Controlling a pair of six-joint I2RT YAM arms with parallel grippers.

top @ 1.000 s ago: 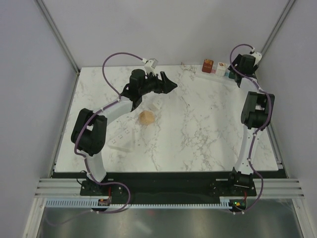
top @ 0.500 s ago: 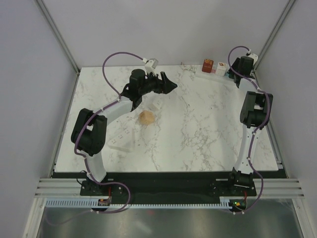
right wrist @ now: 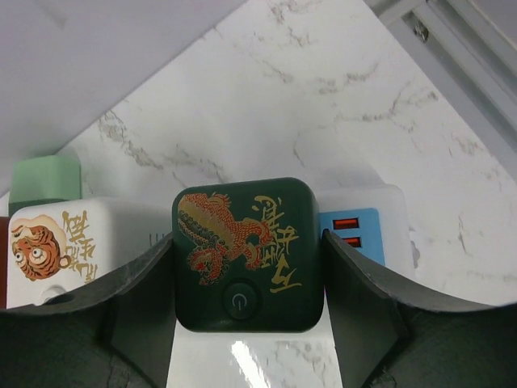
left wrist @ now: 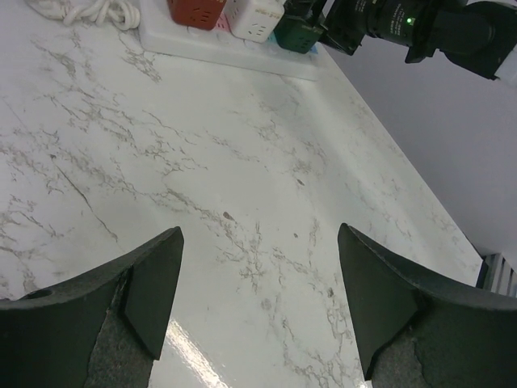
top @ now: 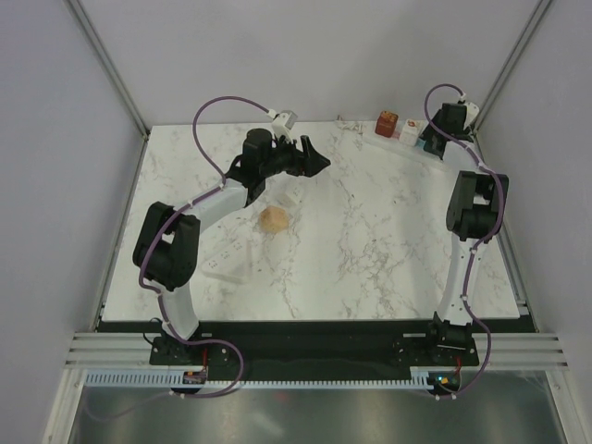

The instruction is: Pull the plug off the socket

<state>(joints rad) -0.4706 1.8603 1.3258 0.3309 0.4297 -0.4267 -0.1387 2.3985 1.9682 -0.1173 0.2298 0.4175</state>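
The socket, a long white power strip, lies at the table's far right edge; its end with a blue outlet square shows in the right wrist view. A dark green cube plug with a red and gold dragon sits in it, also seen in the left wrist view. My right gripper is shut on this plug, one finger against each side. A white tiger plug and a red plug sit further along. My left gripper is open and empty above bare table.
A brown round object lies left of the middle. A coiled white cable lies by the strip's left end. A pale green block stands behind the tiger plug. Grey walls close the table's sides and back.
My right wrist has moved a little to the left and front over the power strip's end. The left arm has not moved.
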